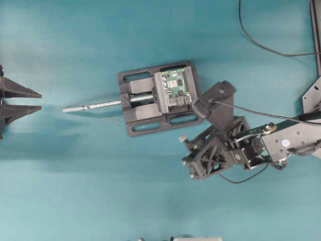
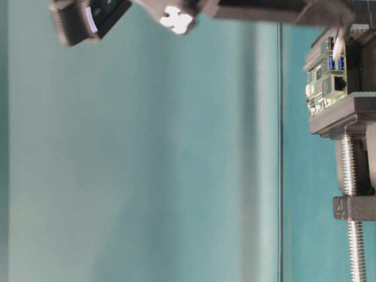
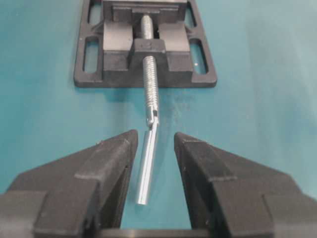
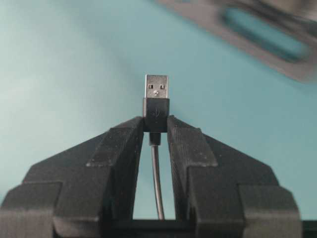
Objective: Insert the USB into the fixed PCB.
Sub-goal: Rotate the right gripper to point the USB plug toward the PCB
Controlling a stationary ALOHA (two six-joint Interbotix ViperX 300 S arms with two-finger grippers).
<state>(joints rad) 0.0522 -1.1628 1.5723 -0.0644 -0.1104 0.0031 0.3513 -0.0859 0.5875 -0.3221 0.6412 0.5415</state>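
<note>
The USB [image 4: 156, 101], a black plug with a silver tip pointing forward, is pinched between the fingers of my right gripper [image 4: 155, 124], and its thin cable runs back between them. From overhead, the right gripper [image 1: 187, 148] hangs just below and right of the fixed PCB [image 1: 174, 86], apart from it. That green board [image 2: 326, 76] sits clamped in a black vise [image 1: 159, 98]. At the far left my left gripper [image 1: 39, 100] stands open and holds nothing. In its wrist view the left gripper [image 3: 155, 141] frames the vise screw's silver rod [image 3: 148, 163].
The vise's long screw [image 1: 93, 106] sticks out left towards the left gripper, ending a short gap from the fingertips. A thin black cable [image 1: 261, 46] curves across the top right corner. A pale object [image 1: 195, 239] peeks in at the bottom edge.
</note>
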